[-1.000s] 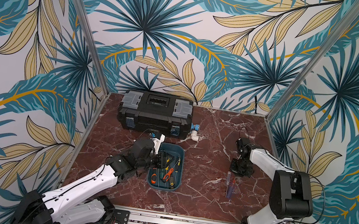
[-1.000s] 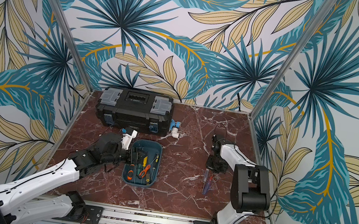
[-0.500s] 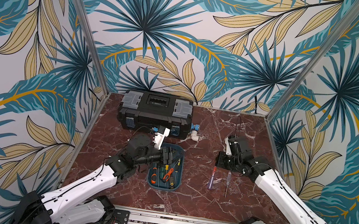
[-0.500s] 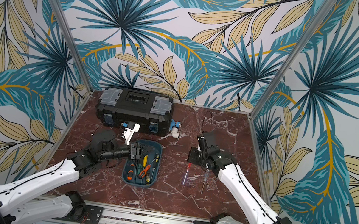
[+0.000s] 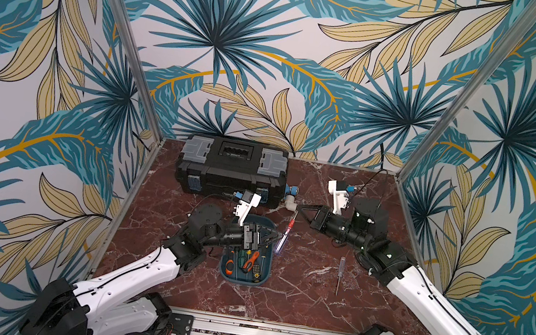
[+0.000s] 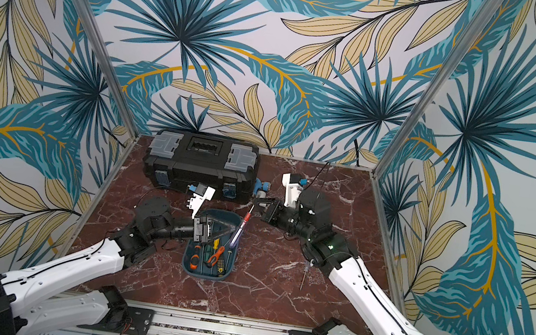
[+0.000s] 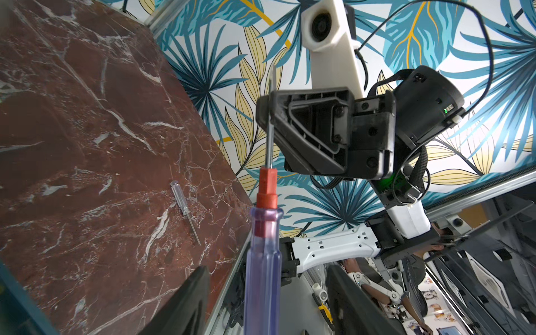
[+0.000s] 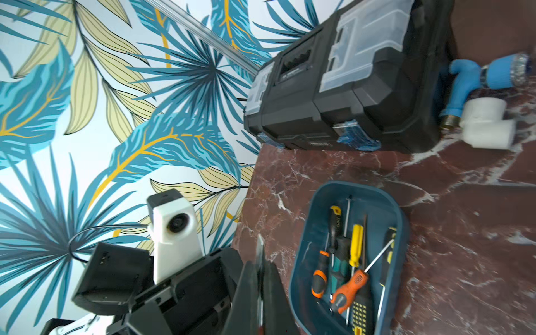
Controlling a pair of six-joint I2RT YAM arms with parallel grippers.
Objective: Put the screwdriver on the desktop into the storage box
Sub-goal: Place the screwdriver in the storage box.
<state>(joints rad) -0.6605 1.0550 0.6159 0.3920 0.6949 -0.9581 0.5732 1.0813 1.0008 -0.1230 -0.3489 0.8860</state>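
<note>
The right fingers (image 7: 290,95) are pinching the screwdriver (image 7: 266,197) by its shaft above the right rim of the storage box (image 5: 244,283), tip slanting up and back. Its handle is hanging between the open, empty left fingers (image 7: 185,304).

No txt, brand or no. can be read in any view. The black toolbox (image 8: 362,95) carries a small badge (image 8: 320,144) on its front w/ pale lettering, but it's too small & blurred to make out. Tool handles (image 8: 336,223) in the storage box (image 8: 403,226) show faint print at most, illegible too.
</note>
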